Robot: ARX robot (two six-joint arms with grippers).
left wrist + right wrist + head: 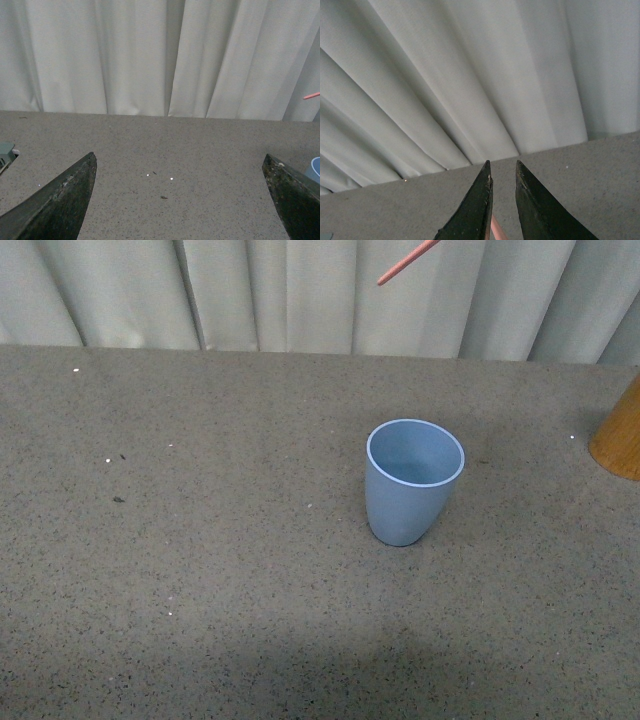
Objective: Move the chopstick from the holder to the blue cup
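Observation:
The blue cup [413,481] stands upright and empty right of the table's middle; its edge shows in the left wrist view [315,169]. The holder [620,437] is an orange-brown cylinder cut off by the right edge. A pinkish-red chopstick [407,262] hangs slanted in the air at the top, above and behind the cup; its tip shows in the left wrist view [311,95]. My right gripper [502,165] is shut on the chopstick [496,229], held high and facing the curtain. My left gripper [180,160] is open and empty, high over the table.
A grey speckled tabletop [200,570] runs back to a pale pleated curtain [300,290]. A few white specks and dark crumbs [118,499] lie on the left side. A small pale object [6,151] sits at the table's far left edge in the left wrist view.

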